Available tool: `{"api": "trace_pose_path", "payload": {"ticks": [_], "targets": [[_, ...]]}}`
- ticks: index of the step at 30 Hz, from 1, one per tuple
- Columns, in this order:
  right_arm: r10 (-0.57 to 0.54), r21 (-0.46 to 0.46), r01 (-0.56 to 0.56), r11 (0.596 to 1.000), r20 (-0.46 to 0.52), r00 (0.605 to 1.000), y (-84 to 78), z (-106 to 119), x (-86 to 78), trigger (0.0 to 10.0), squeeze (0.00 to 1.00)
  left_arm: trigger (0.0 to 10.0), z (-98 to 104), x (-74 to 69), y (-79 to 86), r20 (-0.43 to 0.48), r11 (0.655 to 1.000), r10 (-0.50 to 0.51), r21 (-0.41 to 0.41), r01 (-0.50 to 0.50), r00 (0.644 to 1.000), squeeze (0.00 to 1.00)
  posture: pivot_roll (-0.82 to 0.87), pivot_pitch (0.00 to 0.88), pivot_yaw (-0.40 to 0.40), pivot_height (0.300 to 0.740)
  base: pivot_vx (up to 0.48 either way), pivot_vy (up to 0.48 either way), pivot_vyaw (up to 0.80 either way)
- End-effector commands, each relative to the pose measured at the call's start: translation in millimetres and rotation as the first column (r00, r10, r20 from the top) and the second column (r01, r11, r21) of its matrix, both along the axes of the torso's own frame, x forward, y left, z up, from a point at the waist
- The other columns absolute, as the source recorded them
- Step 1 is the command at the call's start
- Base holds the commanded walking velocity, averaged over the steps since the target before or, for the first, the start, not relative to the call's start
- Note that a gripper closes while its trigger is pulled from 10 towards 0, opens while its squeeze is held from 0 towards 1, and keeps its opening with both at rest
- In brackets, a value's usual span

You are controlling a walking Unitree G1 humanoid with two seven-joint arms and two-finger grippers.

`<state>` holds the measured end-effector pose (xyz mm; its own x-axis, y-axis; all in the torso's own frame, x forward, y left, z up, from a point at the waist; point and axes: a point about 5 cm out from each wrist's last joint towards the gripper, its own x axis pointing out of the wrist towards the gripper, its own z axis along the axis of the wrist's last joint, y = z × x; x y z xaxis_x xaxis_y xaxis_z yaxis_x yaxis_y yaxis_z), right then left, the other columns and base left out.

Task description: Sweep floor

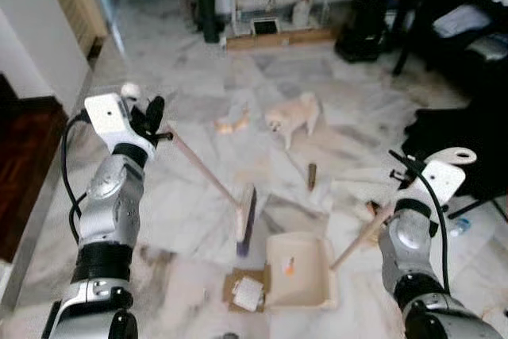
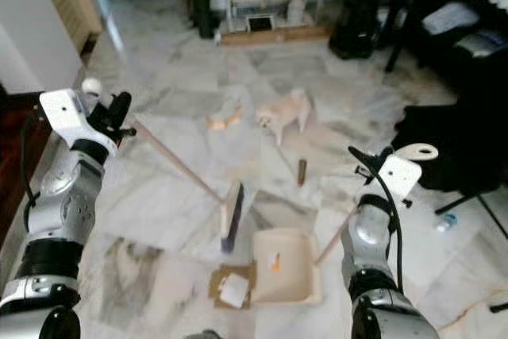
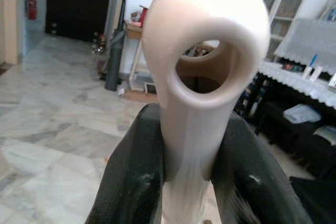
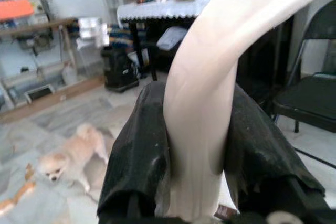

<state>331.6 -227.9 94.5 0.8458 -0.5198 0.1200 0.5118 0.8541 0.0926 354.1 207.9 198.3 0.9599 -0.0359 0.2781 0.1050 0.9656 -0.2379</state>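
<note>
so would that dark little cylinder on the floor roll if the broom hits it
Probably. The cylinder looks round and lies on its side on smooth marble floor, so a push from the broom would likely roll it. It seems small, likely light.

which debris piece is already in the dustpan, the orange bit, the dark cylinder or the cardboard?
The small orange bit: it lies inside the dustpan. The dark cylinder lies on bare floor beyond it, near the dog; the cardboard lies beside the pan's edge.
</note>
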Motion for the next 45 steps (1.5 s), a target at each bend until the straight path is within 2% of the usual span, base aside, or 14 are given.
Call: {"api": "trace_pose_path", "payload": {"ticks": [1,17,21,36,45], "targets": [[-0.019,-0.009,0.019,1.0,0.029,0.999,-6.7,7,1.3,10.0,0.0,10.0,12,1.1,-4.2,0.05,1.0,-0.014,-0.003,0.014,0.999,0.0,0.11,0.022,0.03,0.74,0.0,0.0,0.0],[-0.023,-0.022,0.024,0.999,0.014,1.0,-9.6,4,-1.5,10.0,0.0,10.0,6,-0.9,-1.4,0.022,1.0,-0.007,0.026,0.007,1.0,0.0,0.12,0.048,0.032,0.74,0.0,0.0,0.0],[-0.015,-0.035,0.015,0.999,0.003,1.0,-10.1,2,-2.8,10.0,0.0,10.0,2,-2.0,-1.7,0.001,0.997,-0.012,0.073,0.012,1.0,0.0,0.12,0.061,0.034,0.74,0.0,0.0,0.0],[0.003,-0.053,-0.003,0.999,-0.004,1.0,-10.2,-2,-5.8,10.0,0.0,10.0,-8,-8.5,-2.7,-0.042,0.993,-0.021,0.119,0.026,0.999,0.0,0.13,0.128,0.051,0.74,0.0,0.0,0.0],[0.049,-0.083,-0.048,0.995,0.005,0.999,-3.6,-5,-8.7,10.0,0.0,10.0,-7,-20.4,3.3,-0.049,0.989,-0.014,0.146,0.021,0.999,0.0,0.17,0.184,0.067,0.74,0.0,0.0,0.0]]}}
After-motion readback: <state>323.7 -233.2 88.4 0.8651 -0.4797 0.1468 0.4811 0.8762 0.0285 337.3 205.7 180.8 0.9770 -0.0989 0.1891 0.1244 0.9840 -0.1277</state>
